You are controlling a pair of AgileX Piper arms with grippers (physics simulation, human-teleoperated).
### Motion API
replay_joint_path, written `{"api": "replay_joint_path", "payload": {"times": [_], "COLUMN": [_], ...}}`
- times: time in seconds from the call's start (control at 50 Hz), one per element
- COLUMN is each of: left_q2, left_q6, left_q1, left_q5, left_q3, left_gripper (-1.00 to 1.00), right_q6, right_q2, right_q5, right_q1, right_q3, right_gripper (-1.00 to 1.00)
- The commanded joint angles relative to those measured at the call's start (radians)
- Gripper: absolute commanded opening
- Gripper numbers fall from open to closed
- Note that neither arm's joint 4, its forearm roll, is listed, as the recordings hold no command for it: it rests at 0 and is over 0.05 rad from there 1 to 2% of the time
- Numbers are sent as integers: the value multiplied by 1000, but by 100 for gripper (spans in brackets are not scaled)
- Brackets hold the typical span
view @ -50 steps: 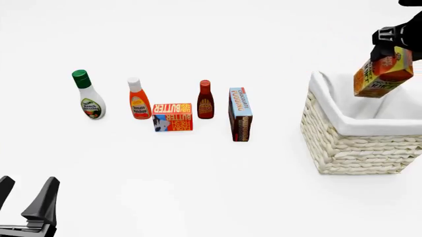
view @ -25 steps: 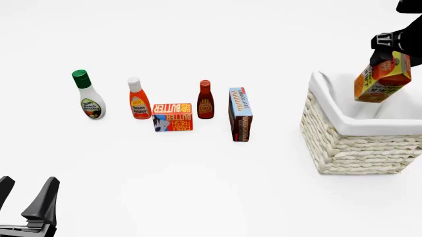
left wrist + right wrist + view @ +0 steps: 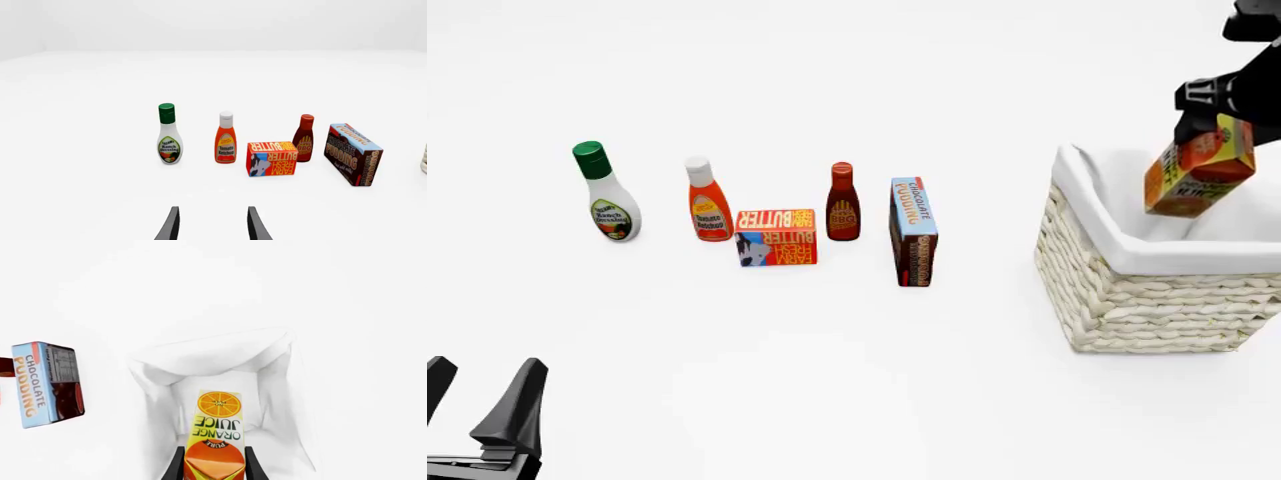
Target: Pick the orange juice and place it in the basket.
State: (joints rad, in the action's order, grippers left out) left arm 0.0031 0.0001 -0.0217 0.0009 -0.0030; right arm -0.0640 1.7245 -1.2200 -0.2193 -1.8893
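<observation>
The orange juice (image 3: 1198, 178) is a tall orange and yellow carton, tilted, hanging over the open mouth of the basket (image 3: 1134, 290) at the table's right. My right gripper (image 3: 1217, 108) is shut on its upper end. In the right wrist view the orange juice (image 3: 217, 432) sits between the fingers (image 3: 175, 467), pointing down into the white cloth lining of the basket (image 3: 200, 357). My left gripper (image 3: 481, 410) stands open at the near left with nothing between its fingers, and in its own view the left gripper (image 3: 212, 225) faces the row of groceries.
A row stands mid-table: ranch dressing bottle (image 3: 605, 195), ketchup bottle (image 3: 707, 202), butter box (image 3: 775, 237), BBQ sauce bottle (image 3: 843, 203) and chocolate pudding box (image 3: 913, 231). The pudding box (image 3: 45, 382) is nearest the basket.
The right gripper has lowered the orange juice slightly and turned it more upright over the basket. The left arm has stayed still.
</observation>
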Motion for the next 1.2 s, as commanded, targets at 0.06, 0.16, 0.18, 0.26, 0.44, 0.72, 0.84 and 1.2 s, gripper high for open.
{"api": "replay_joint_path", "payload": {"times": [0.06, 0.16, 0.18, 0.26, 0.44, 0.72, 0.84, 1.2], "left_q2": [0, 0, 0, 0, 0, 0, 0, 0], "left_q6": [0, 0, 0, 0, 0, 0, 0, 0], "left_q1": [0, 0, 0, 0, 0, 0, 0, 0], "left_q5": [0, 0, 0, 0, 0, 0, 0, 0], "left_q3": [0, 0, 0, 0, 0, 0, 0, 0], "left_gripper": [100, 100, 100, 100, 100, 100, 100, 100], "right_q6": [12, 5, 2, 4, -4, 3, 7, 3], "right_q2": [23, 31, 32, 38, 47, 61, 69, 91], "right_q5": [0, 0, 0, 0, 0, 0, 0, 0], "right_q1": [-10, -23, -25, -25, -33, -21, -17, -24], "right_q3": [-10, -9, -6, -5, 2, 9, 12, 13], "right_gripper": [-100, -100, -100, -100, -100, -100, -100, -100]}}
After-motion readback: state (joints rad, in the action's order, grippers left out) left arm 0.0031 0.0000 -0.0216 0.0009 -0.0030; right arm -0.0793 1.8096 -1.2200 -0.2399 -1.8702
